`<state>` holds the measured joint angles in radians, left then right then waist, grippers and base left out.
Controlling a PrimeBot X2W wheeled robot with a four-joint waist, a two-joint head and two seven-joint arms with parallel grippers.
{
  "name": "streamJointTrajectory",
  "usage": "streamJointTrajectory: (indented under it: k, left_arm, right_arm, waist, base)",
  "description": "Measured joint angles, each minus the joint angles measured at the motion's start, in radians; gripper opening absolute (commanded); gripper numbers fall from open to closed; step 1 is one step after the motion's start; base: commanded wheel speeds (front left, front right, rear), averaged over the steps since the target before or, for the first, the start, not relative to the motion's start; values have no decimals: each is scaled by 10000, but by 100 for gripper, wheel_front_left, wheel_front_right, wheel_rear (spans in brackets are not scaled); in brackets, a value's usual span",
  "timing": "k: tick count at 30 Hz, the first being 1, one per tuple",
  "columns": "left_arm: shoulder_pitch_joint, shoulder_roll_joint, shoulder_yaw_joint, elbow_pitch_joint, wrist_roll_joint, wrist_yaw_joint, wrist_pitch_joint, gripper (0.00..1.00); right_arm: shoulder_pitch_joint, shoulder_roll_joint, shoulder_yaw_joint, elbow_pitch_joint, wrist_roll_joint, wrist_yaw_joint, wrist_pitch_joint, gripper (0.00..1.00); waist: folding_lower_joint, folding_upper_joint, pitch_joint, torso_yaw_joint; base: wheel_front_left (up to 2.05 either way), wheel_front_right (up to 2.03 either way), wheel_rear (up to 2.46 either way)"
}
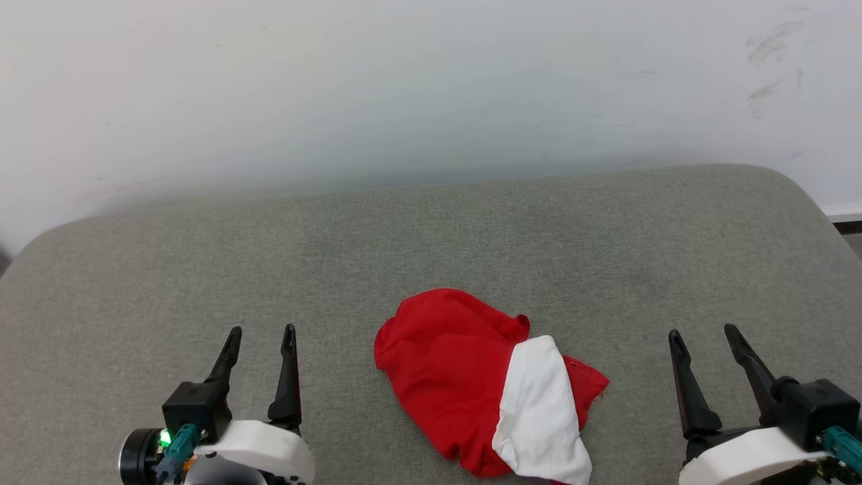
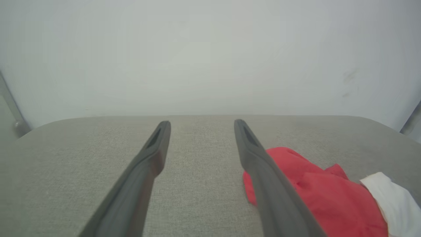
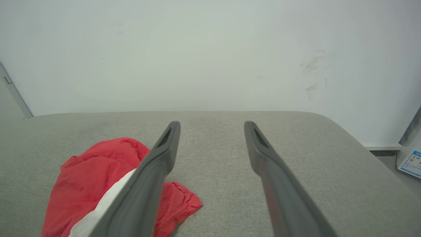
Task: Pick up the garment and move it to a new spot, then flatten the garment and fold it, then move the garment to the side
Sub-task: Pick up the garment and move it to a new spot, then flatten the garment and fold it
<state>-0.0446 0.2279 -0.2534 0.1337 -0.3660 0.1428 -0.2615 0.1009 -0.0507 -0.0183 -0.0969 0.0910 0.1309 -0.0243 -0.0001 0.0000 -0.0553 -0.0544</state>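
Observation:
The garment (image 1: 458,377) lies crumpled in a red heap near the front middle of the grey cushioned surface (image 1: 431,242), with a white sleeve draped over its right side. My left gripper (image 1: 261,330) stands open at the lower left, apart from the cloth, nothing between its fingers. My right gripper (image 1: 702,330) is open at the lower right, also clear of the cloth. In the left wrist view the garment (image 2: 322,194) sits to the right of my left gripper (image 2: 201,122). Seen from the right wrist, the garment (image 3: 88,177) lies left of my right gripper (image 3: 212,123).
A white wall (image 1: 431,87) rises right behind the surface's rounded far edge. Past the right edge, a strip of floor and a pale box with a label (image 3: 411,161) appear. Bare grey fabric stretches all around the heap.

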Motion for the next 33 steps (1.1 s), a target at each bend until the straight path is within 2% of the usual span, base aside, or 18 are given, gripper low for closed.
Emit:
streamJointTrajectory:
  k: [10,13,16,17,18,19,20,21,24,29,33]
  left_arm:
    - [195,-54,140,-284,100,-35,-4,100]
    - [170,-104,128,-247,155,-123,-15,100]
    - [118,-146,148,-268,192,-176,-15,100]
    - [118,-146,148,-268,192,-176,-15,100]
    - [96,-167,184,-272,215,-199,-15,100]
    - [96,-167,184,-272,215,-199,-15,100]
    - [75,-232,224,-288,228,-253,-15,100]
    - [75,-232,224,-288,228,-253,-15,100]
    - [60,-355,238,-293,311,-309,-15,100]
    - [36,-483,270,-284,378,-426,-15,100]
    - [-30,-637,253,-293,472,-516,-15,100]
  right_arm:
    - [81,0,-192,-121,142,0,113,100]
    - [113,-6,-31,-142,454,-2,575,100]
    - [70,-209,696,-161,669,0,1584,100]
    - [70,-209,696,-161,669,0,1584,100]
    - [55,-686,1290,-159,1007,0,2575,100]
    - [55,-686,1290,-159,1007,0,2575,100]
    - [38,-1149,1873,-259,1430,0,3515,100]
    - [38,-1149,1873,-259,1430,0,3515,100]
    - [-68,-1894,2995,-581,2180,-2,5173,100]
    - [-259,-2288,3680,-558,2752,0,6213,100]
    - [-624,-2475,4107,-132,2991,-2,6636,100]
  waist:
    - [0,0,32,202]
    - [0,0,63,376]
    - [0,0,130,567]
    - [0,0,130,567]
    - [0,0,171,717]
    - [0,0,171,717]
    - [0,0,209,880]
    - [0,0,209,880]
    - [0,0,292,1189]
    - [0,0,412,1440]
    - [0,0,636,1602]
  base:
    - [0,0,0]
    - [0,0,0]
    - [0,0,0]
    - [0,0,0]
    - [0,0,0]
    - [0,0,0]
    - [0,0,0]
    - [0,0,0]
    - [0,0,0]
    - [0,0,0]
    - [0,0,0]
